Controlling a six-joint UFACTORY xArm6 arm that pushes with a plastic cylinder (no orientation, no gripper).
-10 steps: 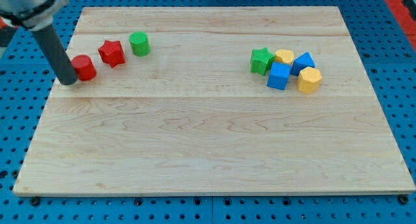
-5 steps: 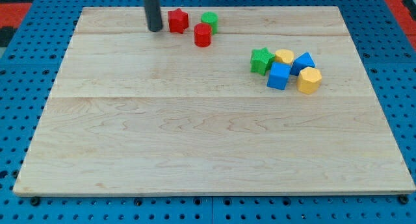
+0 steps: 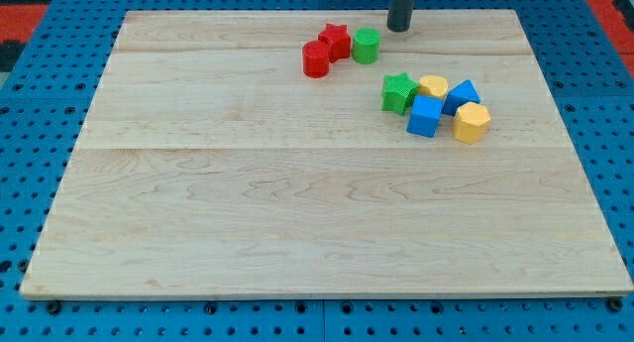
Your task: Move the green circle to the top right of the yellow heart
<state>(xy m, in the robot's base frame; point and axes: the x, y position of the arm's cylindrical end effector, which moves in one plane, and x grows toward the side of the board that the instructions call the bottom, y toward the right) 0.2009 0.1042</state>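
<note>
The green circle (image 3: 367,46) stands near the view's top middle, touching a red star (image 3: 335,40) on its left, with a red cylinder (image 3: 316,59) just lower left of the star. The yellow heart (image 3: 433,86) lies to the lower right, packed between a green star (image 3: 398,92) and a blue block (image 3: 462,94). My tip (image 3: 398,28) rests at the board's top edge, just up and right of the green circle, apart from it.
A blue cube (image 3: 425,116) and a yellow hexagonal block (image 3: 472,123) sit just below the yellow heart. The wooden board (image 3: 297,213) lies on a blue pegboard surface.
My tip has swept right along the top, from left of the red star to right of the green circle. The red star and green circle have shifted right; the red cylinder barely moved.
</note>
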